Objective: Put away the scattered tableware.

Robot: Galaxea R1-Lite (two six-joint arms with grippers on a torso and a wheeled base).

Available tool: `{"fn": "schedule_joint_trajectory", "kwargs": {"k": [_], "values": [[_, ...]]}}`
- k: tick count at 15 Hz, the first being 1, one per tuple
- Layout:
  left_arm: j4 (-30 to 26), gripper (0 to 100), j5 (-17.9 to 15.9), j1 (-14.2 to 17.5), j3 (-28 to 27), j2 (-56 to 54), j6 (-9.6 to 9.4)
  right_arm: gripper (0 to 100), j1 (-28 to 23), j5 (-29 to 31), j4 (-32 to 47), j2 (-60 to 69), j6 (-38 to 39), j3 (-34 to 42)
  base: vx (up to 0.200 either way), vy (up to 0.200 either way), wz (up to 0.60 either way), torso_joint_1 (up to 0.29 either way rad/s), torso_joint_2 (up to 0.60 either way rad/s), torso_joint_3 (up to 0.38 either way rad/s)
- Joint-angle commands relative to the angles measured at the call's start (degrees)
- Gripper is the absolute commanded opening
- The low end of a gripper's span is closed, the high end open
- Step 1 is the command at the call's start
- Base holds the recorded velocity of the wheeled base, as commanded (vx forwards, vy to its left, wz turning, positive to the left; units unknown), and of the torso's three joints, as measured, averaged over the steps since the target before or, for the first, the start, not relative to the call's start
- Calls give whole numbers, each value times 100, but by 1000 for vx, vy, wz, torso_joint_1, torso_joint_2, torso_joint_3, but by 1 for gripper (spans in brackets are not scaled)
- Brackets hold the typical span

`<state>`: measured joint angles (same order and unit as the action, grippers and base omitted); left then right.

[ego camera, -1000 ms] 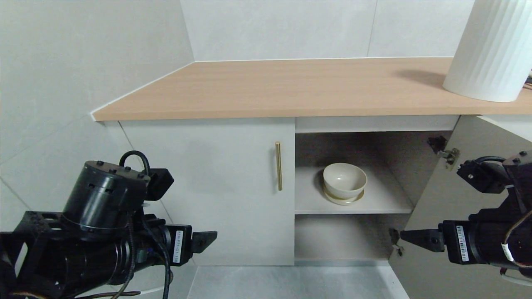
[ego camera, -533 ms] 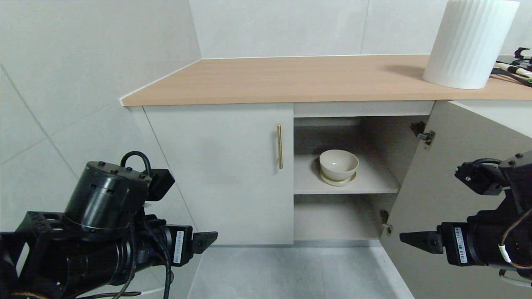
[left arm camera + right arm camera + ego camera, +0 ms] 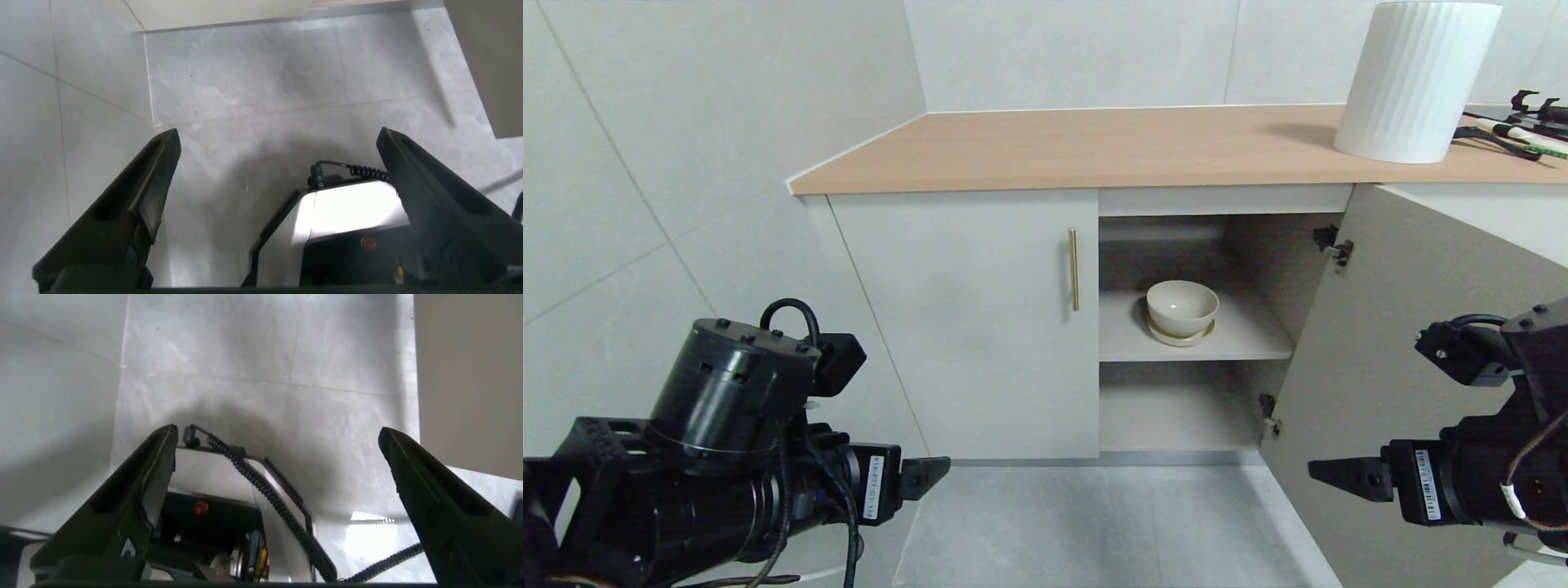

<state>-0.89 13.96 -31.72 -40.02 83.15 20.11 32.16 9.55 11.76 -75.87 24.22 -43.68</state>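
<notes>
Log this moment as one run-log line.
bowl on saucer, upper cabinet shelf | right cabinet door open | left jaws open, empty | right jaws open, empty

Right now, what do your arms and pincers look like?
Both arms are black. The left arm has a round drum-shaped part with a black cable looping on top, and a white sticker near the left pincer. The right arm has a white label plus thin wires. The right pincer has pointed, wedge-shaped black fingers.
</notes>
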Motion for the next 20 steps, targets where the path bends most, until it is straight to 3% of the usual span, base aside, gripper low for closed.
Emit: {"fn": "schedule_joint_trajectory", "kwargs": {"k": [1, 7, 10, 12, 15, 20], "values": [[1, 100, 10, -1, -6, 8, 1, 100, 1, 3, 1, -6, -5, 0, 0, 0, 0, 0, 0, 0], [-8, 100, 46, -27, 38, -10, -113, 100, 150, -5, 520, 213, -172, -35, 0, -33, 0, 0, 1, 1], [-8, 100, 54, -36, 38, 8, -113, 100, 168, -67, 1495, 644, -919, -88, 0, -200, 0, 1, 4, 4], [-8, 100, 54, -36, 38, 8, -113, 100, 247, -67, 1917, 846, -1095, -158, 0, -200, 0, 12, 5, -2], [-8, 100, 54, -36, 38, 8, -104, 100, 555, -49, 3324, 1251, -1139, -651, 0, -200, 0, -1, -1, 5], [-8, 100, 54, -36, 38, 8, -104, 100, 537, 417, 3816, 1382, -1262, -756, 0, -120, 0, 1, 0, 1]]}}
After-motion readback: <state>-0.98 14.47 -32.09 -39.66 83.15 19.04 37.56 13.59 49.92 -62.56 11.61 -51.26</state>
